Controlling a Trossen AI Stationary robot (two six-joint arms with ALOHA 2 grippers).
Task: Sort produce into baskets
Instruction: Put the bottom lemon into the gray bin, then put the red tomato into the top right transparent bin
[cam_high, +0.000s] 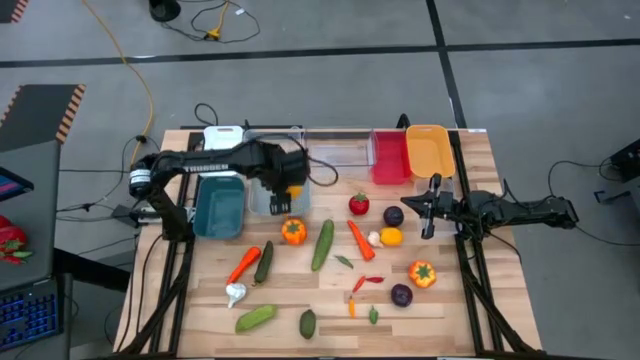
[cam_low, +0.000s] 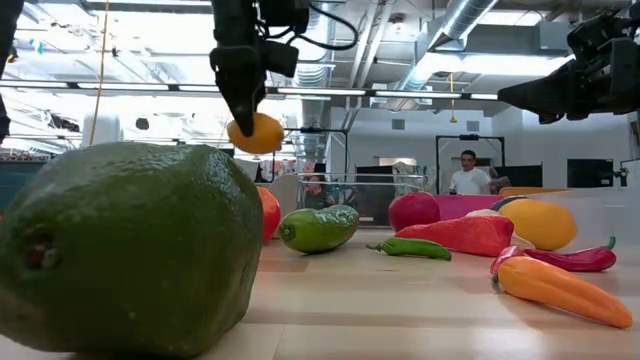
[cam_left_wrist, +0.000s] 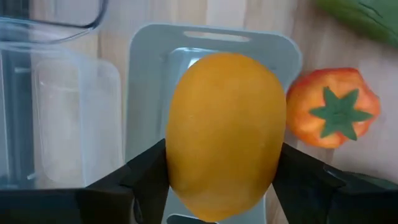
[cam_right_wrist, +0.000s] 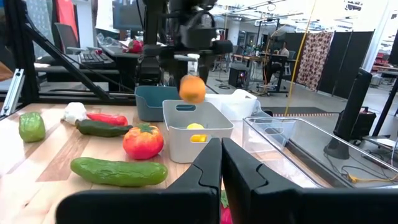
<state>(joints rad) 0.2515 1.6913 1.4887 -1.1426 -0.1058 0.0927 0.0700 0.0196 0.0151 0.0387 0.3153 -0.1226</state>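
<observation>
Between the left gripper's (cam_left_wrist: 221, 186) dark fingers a yellow lemon (cam_left_wrist: 222, 134) was pinched, hanging right above the grey-blue basket (cam_high: 272, 193). Next it needed only to release. Beside the table's right edge, the right gripper (cam_high: 432, 207) waited, pressed together.

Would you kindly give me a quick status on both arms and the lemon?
Left gripper holds the lemon above the grey-blue tub. A lemon already inside. Right gripper shut, empty, waiting at the table's right. Nothing in the way.
</observation>
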